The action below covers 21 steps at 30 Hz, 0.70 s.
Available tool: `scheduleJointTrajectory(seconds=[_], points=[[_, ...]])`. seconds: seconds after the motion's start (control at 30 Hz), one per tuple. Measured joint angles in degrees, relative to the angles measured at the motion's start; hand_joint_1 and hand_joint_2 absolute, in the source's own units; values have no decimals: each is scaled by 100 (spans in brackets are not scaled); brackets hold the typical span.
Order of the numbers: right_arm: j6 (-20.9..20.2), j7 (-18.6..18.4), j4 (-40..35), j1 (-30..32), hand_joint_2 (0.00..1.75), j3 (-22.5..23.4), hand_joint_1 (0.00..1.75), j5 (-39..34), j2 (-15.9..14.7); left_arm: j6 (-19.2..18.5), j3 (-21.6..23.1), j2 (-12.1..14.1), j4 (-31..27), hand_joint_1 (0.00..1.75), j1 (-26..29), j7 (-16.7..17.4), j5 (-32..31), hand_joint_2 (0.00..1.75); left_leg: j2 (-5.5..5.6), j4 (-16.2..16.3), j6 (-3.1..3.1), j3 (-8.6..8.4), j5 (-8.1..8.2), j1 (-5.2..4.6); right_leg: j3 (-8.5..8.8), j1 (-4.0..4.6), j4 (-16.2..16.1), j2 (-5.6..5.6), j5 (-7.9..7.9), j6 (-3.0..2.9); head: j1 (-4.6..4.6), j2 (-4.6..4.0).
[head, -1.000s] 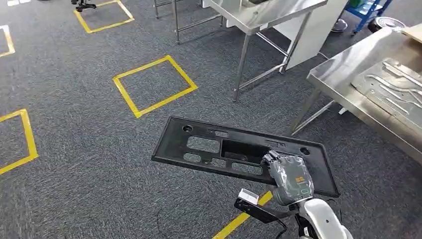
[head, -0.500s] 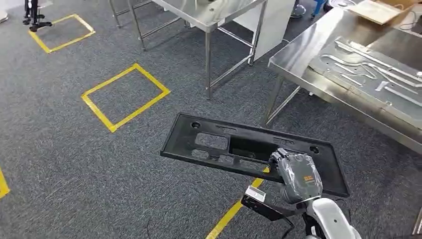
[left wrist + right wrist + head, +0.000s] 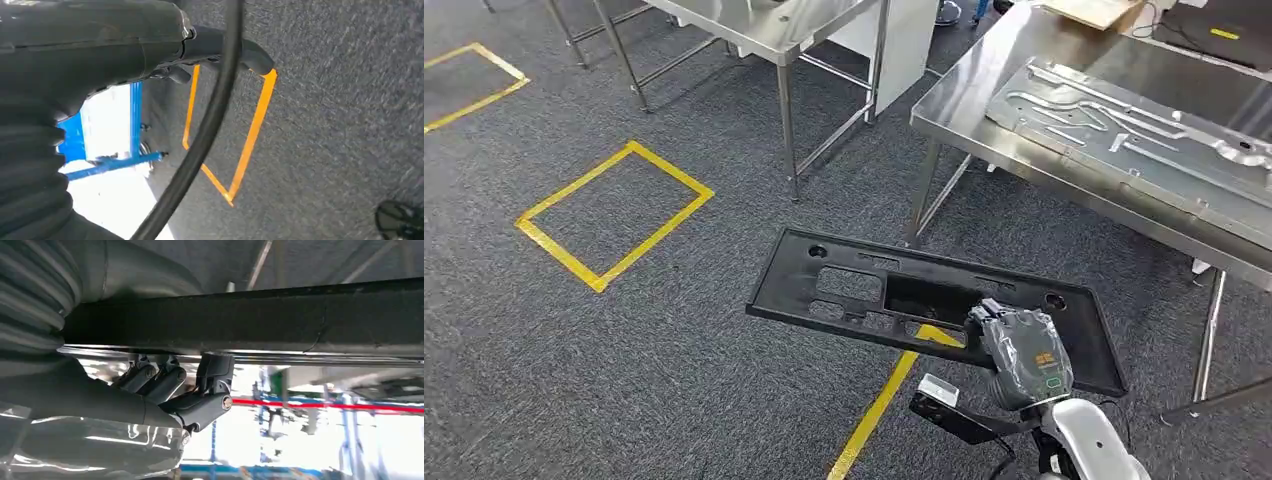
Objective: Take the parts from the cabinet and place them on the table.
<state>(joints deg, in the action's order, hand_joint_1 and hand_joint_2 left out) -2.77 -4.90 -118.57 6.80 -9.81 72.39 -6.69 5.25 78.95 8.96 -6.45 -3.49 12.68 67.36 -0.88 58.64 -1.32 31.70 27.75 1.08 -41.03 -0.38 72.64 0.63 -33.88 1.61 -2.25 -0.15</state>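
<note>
My right hand (image 3: 1022,358) is clamped on the near long edge of the black panel (image 3: 864,290), toward its right end, and the panel juts out ahead of me and off to my left, held up flat and roughly level above the carpet (image 3: 624,360), tipped just a little. From the wrist I see my fingers (image 3: 165,380) curled up against the panel's edge (image 3: 300,315) with the thumb wrapped round the other face, so that's a firm grasp. The panel is long and rectangular, matte black moulded plastic by the look of it, with a raised rim, rounded corners, several rounded rectangular cut-outs through the middle and a small round hole near each far corner. My hand wears a glossy clear wrap over its grey shell, with an orange mark on the back. Just beyond the panel's far right corner stands the steel table (image 3: 984,100), brushed and shiny on thin legs, and on it lies a flat grey metal plate (image 3: 1144,130) with raised curved ribs. A second steel table (image 3: 764,30) sits further back to the left. The floor is dark grey speckled carpet, coarse, marked with a yellow tape square (image 3: 614,215) and a yellow tape line (image 3: 879,410) running under the panel. My left hand (image 3: 100,45) hangs over the carpet, a dark shape close to the lens with a black cable (image 3: 200,130) across it; whether it's clenched or slack I can't tell
</note>
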Motion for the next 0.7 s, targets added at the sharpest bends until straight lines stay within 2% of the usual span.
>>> scheduleJointTrajectory(seconds=[0.03, 0.07, 0.1, 0.13, 0.17, 0.2, 0.23, 0.33, 0.37, 0.4, 0.43, 0.47, 0.5, 0.53, 0.57, 0.6, 0.63, 0.67, 0.7], points=[[-13, 0, 2, 4, 175, 9, 175, -9, 0, 0, 0, 0, 0, 0, 9, 0, 2, 175, -73, 1, -4, 0, 12, -1, -174, -7, 320, -28, -78, 9, 2, 0], [-29, 7, 4, 4, 175, 22, 175, -20, -4, 0, 0, 0, 0, 0, 8, 0, 11, 175, -146, 2, -1, -8, 21, -2, -205, -7, 348, -39, 10, 11, 2, 0], [-33, 11, 4, 4, 175, 31, 175, -28, -7, 2, 0, 0, 0, 0, 6, -2, 22, 175, -193, 2, 3, -17, 31, -2, -137, -6, 190, -47, 149, 4, 0, 0], [-35, 17, 4, 1, 175, 48, 175, -46, -9, 4, 0, -2, 0, 0, -8, -2, 33, 175, -267, 2, 16, -48, 51, -3, 140, 1, -335, -85, 468, -26, 2, 0], [-35, 31, 2, -2, 175, 61, 175, -55, -11, 9, 0, -7, 0, 0, -18, -2, 33, 175, -317, 1, 29, -78, 71, -5, 415, 23, -850, -185, 708, -69, 2, 0], [-37, 37, 2, -9, 175, 70, 175, -57, -11, 13, 0, -9, 0, 0, -19, -2, 35, 175, -363, -1, 49, -107, 89, -9, 639, 72, -1276, -448, 804, -131, 2, 0], [-46, 42, 2, -35, 175, 74, 175, -61, -11, 18, 0, -13, 0, 0, -18, -2, 46, 175, -414, 10, 96, -118, 122, -52, 678, 157, -1391, -570, 719, -168, 2, 0], [-79, 63, 2, -38, 175, 98, 175, -70, -13, -2, 4, -13, 0, 0, -41, 63, 48, 175, -613, -46, 161, -180, 148, -48, 643, 157, -1390, -336, 728, -224, 2, 0], [-90, 72, 0, -41, 175, 107, 175, -70, -13, -15, 7, -15, 0, 0, -64, 83, 46, 175, -669, -46, 201, -212, 180, -79, 692, 103, -1466, -260, 764, -272, -2, 0], [-96, 79, 0, -45, 175, 109, 175, -74, -13, -24, 17, -13, 0, 0, -73, 116, 44, 175, -378, 55, 231, -197, 253, -37, 726, 79, -1508, -213, 790, -286, 2, 0], [-105, 83, 2, -97, 175, 107, 175, -78, -13, -33, 30, -13, 0, 0, -69, 120, 44, 175, -136, 318, 245, -68, 420, -32, 729, 61, -1513, -158, 794, -317, -2, 0], [-114, 90, 2, -125, 175, 107, 175, -81, -15, -41, 35, -11, 0, 0, -67, 131, 44, 175, -42, 647, 250, 101, 591, -29, 728, 58, -1511, -118, 789, -349, 0, 0], [-120, 92, 4, -140, 175, 107, 175, -81, -15, -50, 42, -9, 0, 0, -41, 151, 44, 175, 20, 1213, 264, 391, 821, -30, 732, 63, -1510, -25, 786, -363, 0, 0], [-120, 94, 11, -142, 175, 107, 175, -81, -15, -63, 46, -7, 0, 0, -24, 164, 46, 175, 37, 1586, 279, 598, 933, -30, 730, 66, -1504, 56, 782, -367, -2, 0], [-125, 96, 17, -141, 175, 107, 175, -81, -15, -70, 48, -9, 0, 0, -6, 171, 48, 175, 37, 1719, 285, 704, 888, -29, 732, 67, -1496, 145, 781, -367, 0, 0], [-129, 96, 20, -142, 175, 107, 175, -81, -15, -74, 50, -9, 0, 0, -7, 173, 48, 175, 41, 1571, 289, 675, 695, -27, 737, 64, -1482, 225, 774, -361, -2, 0], [-129, 96, 28, -148, 175, 107, 175, -81, -15, -79, 63, -9, 0, 0, -10, 184, 48, 175, 56, 1226, 289, 551, 425, -22, 740, 60, -1459, 302, 761, -347, 0, 0], [-129, 96, 33, -169, 175, 107, 175, -81, -15, -81, 83, -4, 0, 0, -17, 186, 50, 175, 118, 708, 280, 341, 112, -16, 741, 52, -1421, 388, 738, -329, 0, 0], [-131, 96, 35, -177, 175, 107, 175, -81, -15, -83, 92, -2, 0, 0, -19, 190, 53, 175, 329, 298, 263, 179, -84, -2, 727, 44, -1383, 446, 710, -303, 0, 0]])
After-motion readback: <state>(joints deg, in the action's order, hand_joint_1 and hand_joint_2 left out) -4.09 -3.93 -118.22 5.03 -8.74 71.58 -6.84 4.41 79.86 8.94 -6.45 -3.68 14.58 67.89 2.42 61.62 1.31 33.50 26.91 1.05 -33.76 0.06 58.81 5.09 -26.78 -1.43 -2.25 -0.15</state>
